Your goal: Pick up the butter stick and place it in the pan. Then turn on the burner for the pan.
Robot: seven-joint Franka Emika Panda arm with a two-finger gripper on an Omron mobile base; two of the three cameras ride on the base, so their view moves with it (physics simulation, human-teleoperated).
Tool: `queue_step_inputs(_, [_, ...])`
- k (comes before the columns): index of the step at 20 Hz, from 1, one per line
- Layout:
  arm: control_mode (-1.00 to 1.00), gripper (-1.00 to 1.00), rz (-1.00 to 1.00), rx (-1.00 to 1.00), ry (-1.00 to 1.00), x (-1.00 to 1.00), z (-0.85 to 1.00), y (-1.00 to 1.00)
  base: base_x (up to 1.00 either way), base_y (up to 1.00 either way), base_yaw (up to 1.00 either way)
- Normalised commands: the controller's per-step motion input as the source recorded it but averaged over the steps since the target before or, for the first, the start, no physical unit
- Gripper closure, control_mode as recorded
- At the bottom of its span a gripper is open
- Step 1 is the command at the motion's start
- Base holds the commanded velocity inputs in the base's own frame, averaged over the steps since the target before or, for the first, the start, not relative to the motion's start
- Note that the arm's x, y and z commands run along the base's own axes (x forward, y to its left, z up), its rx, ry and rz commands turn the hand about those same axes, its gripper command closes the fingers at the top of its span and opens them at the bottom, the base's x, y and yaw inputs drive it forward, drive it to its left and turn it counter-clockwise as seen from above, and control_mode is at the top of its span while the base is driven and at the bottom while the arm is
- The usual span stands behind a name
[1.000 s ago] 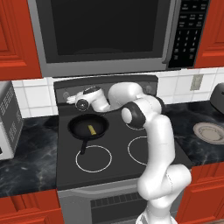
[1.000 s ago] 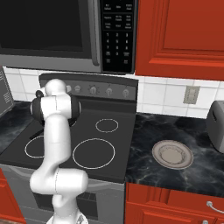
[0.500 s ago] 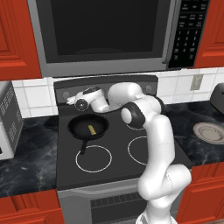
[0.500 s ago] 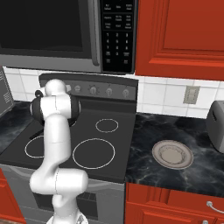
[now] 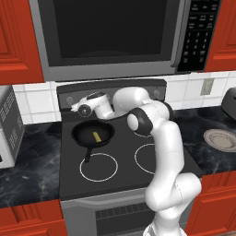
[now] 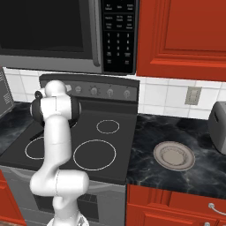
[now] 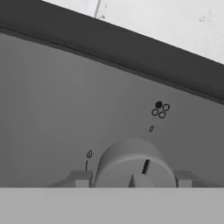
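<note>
Lying in the pan (image 5: 93, 134) on the stove's far left burner, the butter stick (image 5: 97, 136): small, pale yellow, rectangular, slightly aslant on the black floor. Round, low-walled, that skillet, short straight handle pointing toward the near edge. Reaching left over it to the stove's back panel (image 5: 110, 91), the gripper (image 5: 76, 109), fingers (image 7: 185, 178) set either side of a grey knob (image 7: 135, 166), about half open; contact with the knob hard to tell. Off to the right on the dark counter, a grey plate (image 6: 174, 155).
</note>
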Motion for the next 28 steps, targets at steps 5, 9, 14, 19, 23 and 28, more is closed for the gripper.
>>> queue_step_inputs(5, [-1.00,1.00,0.00,-0.18,0.00,0.11,0.00,0.00,0.00,0.00,0.00])
queue_step_inputs(9, [-1.00,1.00,0.00,-0.19,0.00,0.08,0.00,0.00,0.00,0.00,0.00])
queue_step_inputs(14, [-1.00,1.00,0.00,-0.22,0.00,0.07,0.00,0.00,0.00,0.00,0.00])
queue_step_inputs(19, [-1.00,1.00,0.00,-0.24,0.00,0.04,0.00,0.01,0.00,0.00,0.00])
queue_step_inputs(23, [-1.00,1.00,0.00,-0.24,0.00,0.00,0.04,0.00,0.00,0.00,0.00])
queue_step_inputs(28, [-1.00,1.00,0.00,-0.25,-0.01,0.00,0.04,0.00,0.00,0.00,0.00])
